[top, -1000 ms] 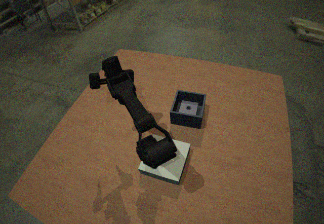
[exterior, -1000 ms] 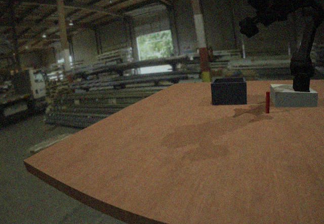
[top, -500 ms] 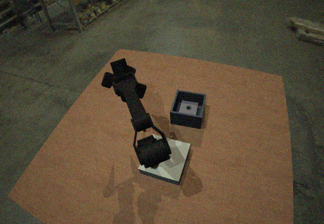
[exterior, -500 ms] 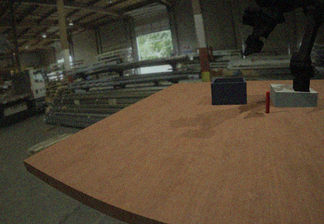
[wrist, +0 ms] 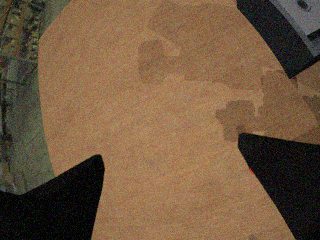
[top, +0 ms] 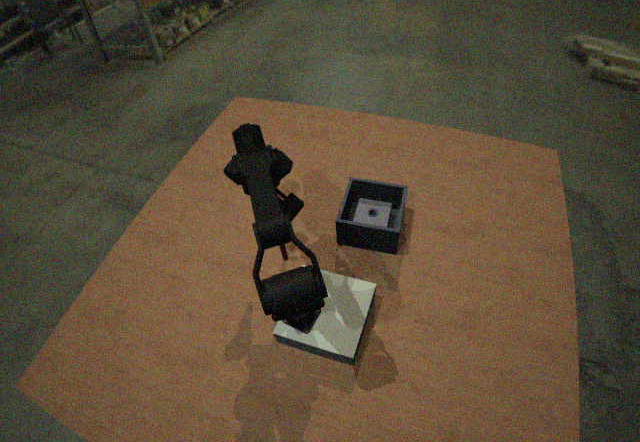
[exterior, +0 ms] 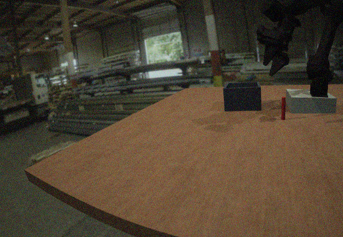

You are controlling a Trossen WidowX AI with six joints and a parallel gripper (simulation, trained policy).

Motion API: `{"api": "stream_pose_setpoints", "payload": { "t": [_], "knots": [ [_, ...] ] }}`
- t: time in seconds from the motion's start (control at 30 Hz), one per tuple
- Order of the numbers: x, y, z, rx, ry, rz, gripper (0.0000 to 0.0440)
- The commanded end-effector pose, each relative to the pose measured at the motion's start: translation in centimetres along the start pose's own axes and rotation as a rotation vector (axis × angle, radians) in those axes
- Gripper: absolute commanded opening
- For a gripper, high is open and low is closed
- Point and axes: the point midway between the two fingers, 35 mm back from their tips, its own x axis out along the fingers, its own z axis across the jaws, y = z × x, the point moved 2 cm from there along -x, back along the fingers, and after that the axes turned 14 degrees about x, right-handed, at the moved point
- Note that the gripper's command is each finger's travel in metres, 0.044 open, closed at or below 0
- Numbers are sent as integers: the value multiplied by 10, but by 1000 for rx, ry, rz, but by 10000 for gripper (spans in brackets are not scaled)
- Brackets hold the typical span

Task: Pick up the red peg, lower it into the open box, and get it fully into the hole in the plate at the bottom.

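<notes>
The red peg (top: 283, 252) (exterior: 283, 108) stands upright on the table beside the white base block. In the wrist view only a red sliver of the peg (wrist: 251, 171) shows at the edge of the right finger. My gripper (exterior: 268, 69) (wrist: 173, 152) is open and empty, tilted downward and well above the table, higher than the box. The arm mostly hides its fingers in the top view. The dark open box (top: 367, 236) (exterior: 242, 98) (wrist: 272, 37) stands on the table. The light plate (top: 363, 210) (wrist: 295, 20) at its bottom has a round hole, with no peg in it.
The arm's base stands on the white block (top: 331, 341) (exterior: 310, 106), close to the peg. The wooden table (top: 480, 297) (exterior: 166, 159) (wrist: 125, 110) carries the box, with the arm's shadows across it. Shelving stands beyond the table.
</notes>
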Motion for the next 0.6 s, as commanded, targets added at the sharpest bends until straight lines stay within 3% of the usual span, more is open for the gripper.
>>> {"api": "stream_pose_setpoints", "payload": {
  "t": [0.0, 0.57],
  "knots": [
    [6, 0, -17, 95, 100, 8, 440],
    [37, 13, -81, 458, 470, 5, 440]
  ]
}}
